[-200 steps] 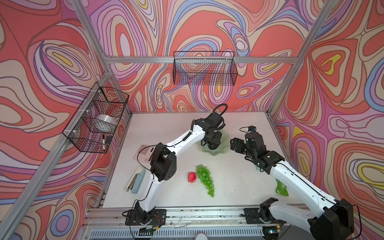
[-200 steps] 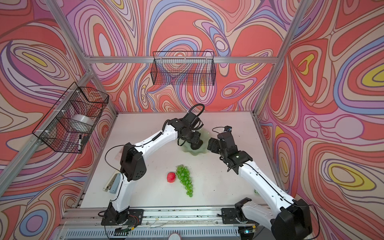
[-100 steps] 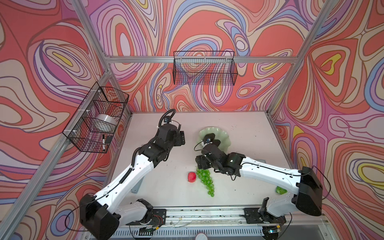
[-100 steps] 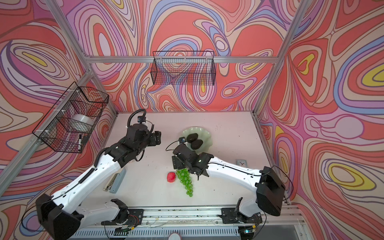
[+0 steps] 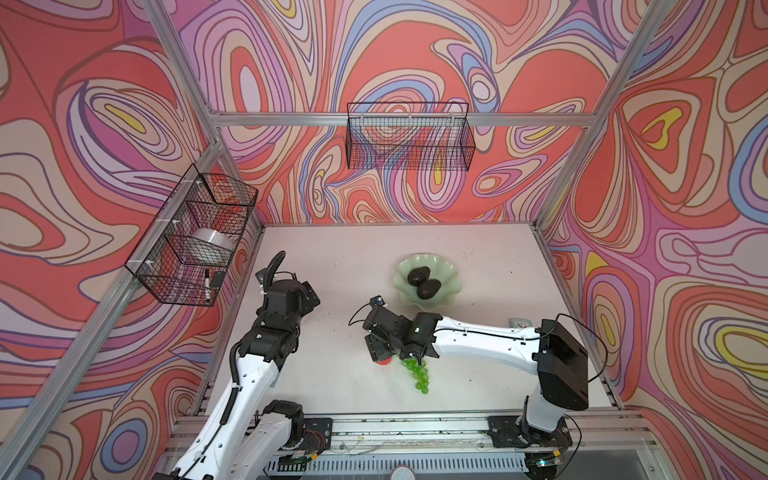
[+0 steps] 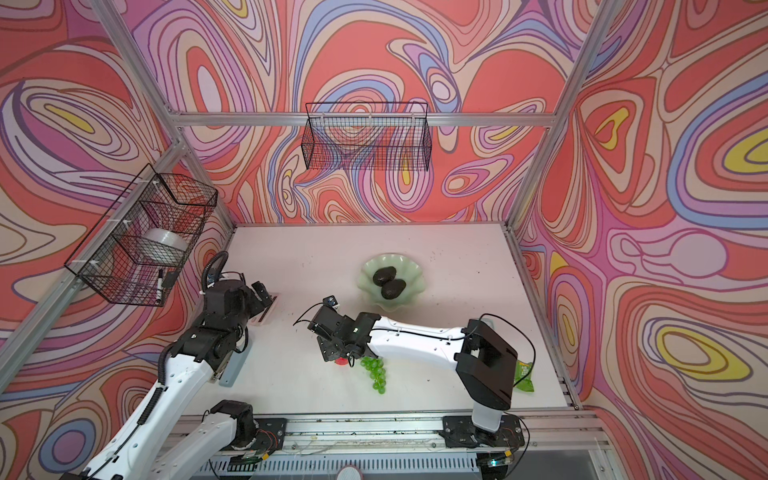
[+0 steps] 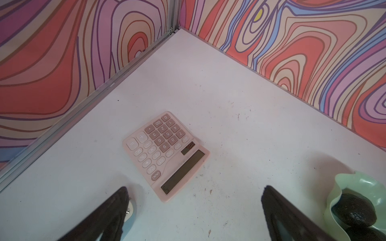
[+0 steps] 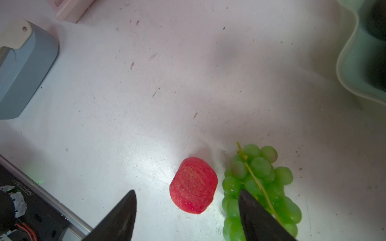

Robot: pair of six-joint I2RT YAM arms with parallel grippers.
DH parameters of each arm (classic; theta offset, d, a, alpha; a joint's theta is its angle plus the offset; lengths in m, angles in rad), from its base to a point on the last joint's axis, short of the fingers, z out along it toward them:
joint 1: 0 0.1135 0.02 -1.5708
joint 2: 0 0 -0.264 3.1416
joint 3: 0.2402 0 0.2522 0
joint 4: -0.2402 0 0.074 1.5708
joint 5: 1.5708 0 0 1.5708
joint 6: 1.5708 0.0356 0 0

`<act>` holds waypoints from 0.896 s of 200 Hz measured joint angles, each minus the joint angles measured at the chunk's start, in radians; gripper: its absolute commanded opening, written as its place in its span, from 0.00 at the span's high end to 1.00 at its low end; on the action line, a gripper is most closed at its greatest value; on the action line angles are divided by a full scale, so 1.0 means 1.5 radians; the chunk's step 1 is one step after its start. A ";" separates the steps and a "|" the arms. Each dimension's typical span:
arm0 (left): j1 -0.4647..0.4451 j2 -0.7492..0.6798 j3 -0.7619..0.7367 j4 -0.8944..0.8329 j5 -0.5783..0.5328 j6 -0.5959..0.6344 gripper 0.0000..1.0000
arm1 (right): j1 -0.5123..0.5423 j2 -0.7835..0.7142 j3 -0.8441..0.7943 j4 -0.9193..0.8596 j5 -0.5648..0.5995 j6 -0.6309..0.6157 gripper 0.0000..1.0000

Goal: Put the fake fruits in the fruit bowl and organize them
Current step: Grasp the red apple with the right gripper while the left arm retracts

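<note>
Strawberry (image 8: 194,185) framed by the right gripper (image 8: 187,193), nothing grabbed yet
jaws partly open either side of it, one finger over the grapes (image 8: 261,187) lying just beside it toward the tabletop's front edge; both avocados (image 5: 419,275) touch inside the fruit bowl (image 5: 446,286) further back; left gripper (image 7: 195,187) spread wide and empty near the left edge

Your left arm (image 5: 249,380) and right arm (image 5: 482,338) wore white shells with black joint housings; a ribbed black hose (image 5: 275,266) ran off the left one, and the right gripper (image 8: 187,192) ended in matte black wedge fingers (image 8: 119,217).
</note>
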 measured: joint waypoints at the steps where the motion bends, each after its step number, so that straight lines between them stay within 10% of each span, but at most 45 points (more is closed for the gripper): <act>1: 0.000 0.000 0.000 0.000 0.001 0.000 0.00 | 0.000 0.002 0.001 -0.001 -0.002 0.000 0.23; 114: 0.006 0.010 -0.001 -0.008 0.013 0.009 0.00 | 0.000 0.122 0.040 -0.030 -0.038 0.014 0.30; 179: 0.010 0.010 -0.006 -0.010 0.013 0.018 0.00 | -0.002 0.138 0.048 -0.021 -0.038 0.006 0.51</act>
